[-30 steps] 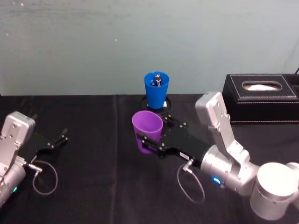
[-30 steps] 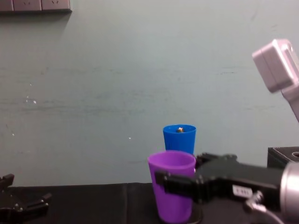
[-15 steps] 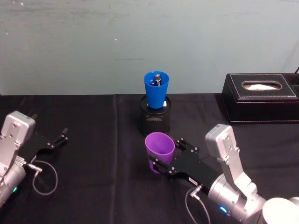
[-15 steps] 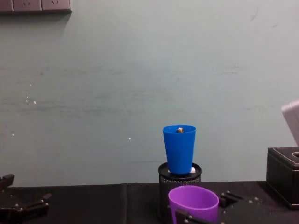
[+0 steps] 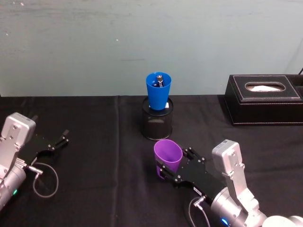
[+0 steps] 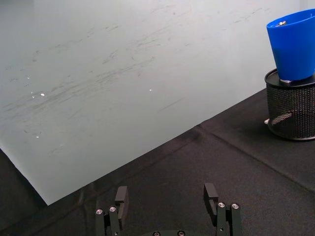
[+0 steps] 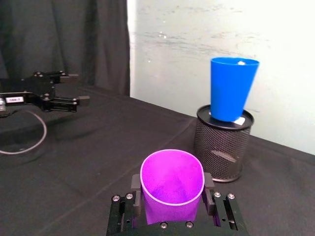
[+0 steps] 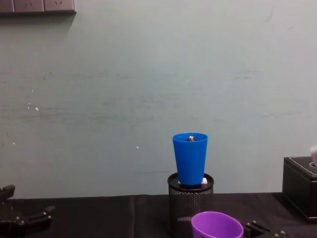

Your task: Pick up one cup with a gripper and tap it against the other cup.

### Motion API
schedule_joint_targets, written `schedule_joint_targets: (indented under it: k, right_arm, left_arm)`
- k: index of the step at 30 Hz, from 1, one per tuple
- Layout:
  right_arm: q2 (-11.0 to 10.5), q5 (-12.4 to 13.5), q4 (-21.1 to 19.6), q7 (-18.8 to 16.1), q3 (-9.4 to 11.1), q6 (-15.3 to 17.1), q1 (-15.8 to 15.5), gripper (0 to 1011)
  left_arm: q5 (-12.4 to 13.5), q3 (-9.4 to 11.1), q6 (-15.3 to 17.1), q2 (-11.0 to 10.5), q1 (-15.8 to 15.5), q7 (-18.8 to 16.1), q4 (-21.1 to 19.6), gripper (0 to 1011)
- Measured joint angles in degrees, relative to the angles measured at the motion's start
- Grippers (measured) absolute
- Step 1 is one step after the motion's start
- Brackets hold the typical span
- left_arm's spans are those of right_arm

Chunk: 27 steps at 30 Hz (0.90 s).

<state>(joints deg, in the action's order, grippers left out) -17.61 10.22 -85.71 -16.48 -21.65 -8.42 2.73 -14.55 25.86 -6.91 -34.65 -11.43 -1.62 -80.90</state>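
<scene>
The blue cup (image 5: 158,91) stands upright on a black mesh holder (image 5: 157,124) at the back centre, with a small brownish thing (image 8: 190,138) at its rim. The purple cup (image 5: 168,158) sits lower and nearer to me, well apart from the blue cup and tilted slightly. My right gripper (image 5: 173,161) is shut on the purple cup, one finger on each side of it. In the chest view its rim (image 8: 217,224) shows below the holder. My left gripper (image 5: 57,142) rests open at the far left of the table, nothing between its fingers (image 6: 120,196).
A black tissue box (image 5: 264,99) stands at the back right. A black cloth (image 5: 94,179) covers the table, and a pale green wall runs close behind the holder. A grey cable loop (image 5: 45,179) lies by the left arm.
My right gripper has drawn the purple cup back from beside the blue cup, down and toward me. The blue cup and the left arm have not moved.
</scene>
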Motion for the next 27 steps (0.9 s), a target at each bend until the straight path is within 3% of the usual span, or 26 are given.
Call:
schedule_joint_targets:
  k: [15,27]
  right_arm:
    - [2.89,-0.20,3.91,-1.55,1.53,-1.97,-0.04,723]
    - [3.46,-1.43,4.39,-1.60,1.81,-1.69,-0.07,723]
  left_arm:
    - [0.00,0.00,0.00,0.00,0.00,0.00,0.00,1000]
    - [0.00,0.00,0.00,0.00,0.00,0.00,0.00,1000]
